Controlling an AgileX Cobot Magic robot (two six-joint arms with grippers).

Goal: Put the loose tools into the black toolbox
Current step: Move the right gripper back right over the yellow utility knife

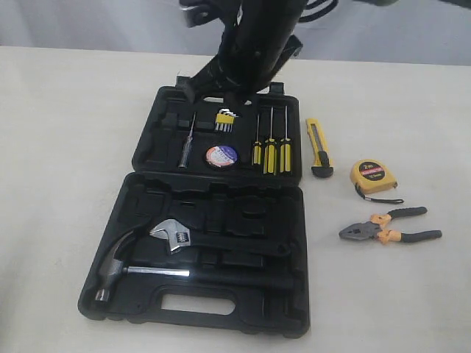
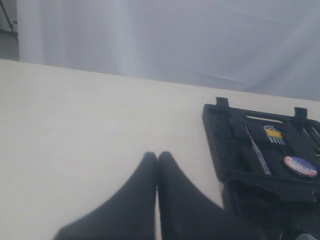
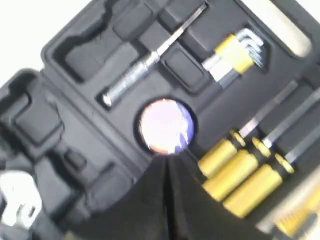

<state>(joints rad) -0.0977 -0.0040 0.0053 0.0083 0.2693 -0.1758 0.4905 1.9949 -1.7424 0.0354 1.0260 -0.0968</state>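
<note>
The black toolbox (image 1: 147, 140) lies open on the table. The black tape roll (image 1: 221, 156) with a blue-white label sits in a round recess of its far half. To the right of the box, on the table, lie the yellow-black utility knife (image 1: 319, 147), the yellow tape measure (image 1: 372, 176) and the orange-black pliers (image 1: 390, 226). My right gripper (image 3: 166, 156) is shut and empty, its tips well above the toolbox. Its arm (image 1: 235, 51) hangs over the box's far edge. My left gripper (image 2: 157, 155) is shut and empty above bare table beside the toolbox (image 2: 220, 145).
Three yellow-handled screwdrivers (image 1: 269, 151), yellow-banded hex keys (image 1: 224, 119) and a slim silver tester (image 1: 187, 143) fill the far half. The hammer (image 1: 121, 268) and adjustable wrench (image 1: 176, 237) lie in the near half. A white curtain (image 2: 165, 35) backs the table.
</note>
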